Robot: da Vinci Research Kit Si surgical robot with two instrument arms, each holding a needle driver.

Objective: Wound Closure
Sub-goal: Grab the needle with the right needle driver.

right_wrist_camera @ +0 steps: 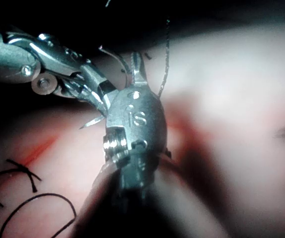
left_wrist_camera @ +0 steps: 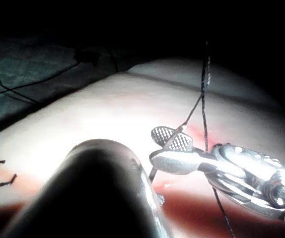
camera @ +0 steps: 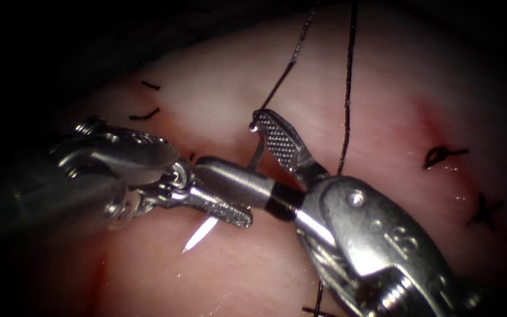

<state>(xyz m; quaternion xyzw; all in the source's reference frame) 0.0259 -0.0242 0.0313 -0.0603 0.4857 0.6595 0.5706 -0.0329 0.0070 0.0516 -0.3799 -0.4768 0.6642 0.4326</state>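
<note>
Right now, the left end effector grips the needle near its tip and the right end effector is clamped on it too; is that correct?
Not quite. The right end effector stands open around the needle, holding nothing, as the endoscope view shows. The left end effector does grip it near its bare tip, over the tissue.

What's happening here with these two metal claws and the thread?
Two robot tools are stitching a cut in the tissue. The left claw is shut on the curved needle close behind its point, which sticks out bare below the claw. The right claw stands open around the needle's rear part, where the thread leads away upward. Finished stitches sit to the right.
</note>
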